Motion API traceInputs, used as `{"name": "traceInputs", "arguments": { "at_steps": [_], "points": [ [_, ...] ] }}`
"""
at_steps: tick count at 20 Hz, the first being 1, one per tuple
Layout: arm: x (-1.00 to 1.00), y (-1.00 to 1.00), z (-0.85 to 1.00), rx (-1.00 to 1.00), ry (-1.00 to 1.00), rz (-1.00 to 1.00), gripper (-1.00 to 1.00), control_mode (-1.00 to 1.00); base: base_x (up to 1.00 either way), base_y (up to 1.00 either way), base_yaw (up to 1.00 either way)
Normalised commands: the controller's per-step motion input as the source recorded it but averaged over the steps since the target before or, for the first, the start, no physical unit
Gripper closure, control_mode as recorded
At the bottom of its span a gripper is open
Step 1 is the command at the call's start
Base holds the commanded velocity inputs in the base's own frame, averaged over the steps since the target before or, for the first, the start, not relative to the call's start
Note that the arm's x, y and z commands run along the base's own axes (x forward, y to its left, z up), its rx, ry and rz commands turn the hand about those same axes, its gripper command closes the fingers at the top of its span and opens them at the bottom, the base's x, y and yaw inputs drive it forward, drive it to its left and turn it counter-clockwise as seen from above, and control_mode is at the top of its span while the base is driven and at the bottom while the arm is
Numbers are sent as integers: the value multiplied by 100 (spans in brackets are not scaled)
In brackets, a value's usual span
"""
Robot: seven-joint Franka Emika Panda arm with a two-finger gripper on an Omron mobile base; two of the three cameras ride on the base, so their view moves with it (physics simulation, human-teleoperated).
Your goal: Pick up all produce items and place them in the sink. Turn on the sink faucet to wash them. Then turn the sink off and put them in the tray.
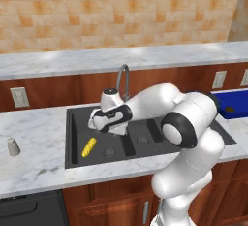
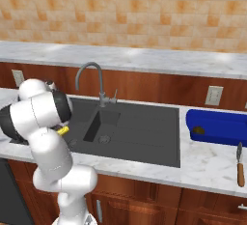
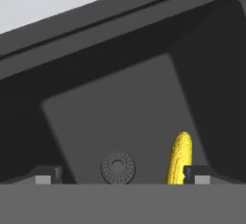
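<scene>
In the right base view the white arm hides most of the small yellow corn cob [image 2: 62,130]: only a yellow sliver shows past the elbow. The left base view gives it whole, lying on the floor of the large dark grey rectangular double-basin sink [image 1: 72,137], in the left basin, near the round metal drain [image 1: 109,152]. The two-finger gripper [image 1: 99,125] hangs over that basin, above the cob and clear of it. In the hand view its dark fingertips [image 3: 48,174] stand spread wide with nothing between them, and the cob rises just beside the right tip, its lower end cut off by the frame.

The small round dark olive-brown fruit [image 2: 197,131] sits in the flat rectangular deep-blue tray [image 2: 222,122] at the right of the sink (in the left base view it is only a dark blot beside the arm's shoulder). The tray's right end runs out of the frame.

The tall slim grey metal gooseneck faucet [image 2: 96,81] stands at the far rim of the sink, its arched spout curving left, with a small side lever at its base. No water is visible.

The counter is pale veined marble [image 1: 38,142]. On it, well left of the sink, stands a small grey-white shaker [image 1: 13,147]; at the near right lies a wooden-handled knife [image 2: 240,163]. Behind runs a reddish wood back panel [image 2: 154,86] with white wall outlets [image 2: 213,95], a second marble ledge, and orange-tan tiles [image 2: 125,11] above.
</scene>
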Motion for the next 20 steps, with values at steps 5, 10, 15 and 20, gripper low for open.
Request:
{"name": "traceInputs", "arguments": {
  "at_steps": [5, 10, 15, 20],
  "points": [
    [38, 34, -71, 1, 7, -1, -100, -100, 0, 0, 0],
    [50, 38, -43, 0, 6, -11, -100, -100, 0, 0, 0],
    [51, 27, -52, 0, 4, -9, -100, -100, 0, 0, 0],
    [40, 10, -49, 0, 0, -2, -100, -100, 0, 0, 0]
  ]
}}
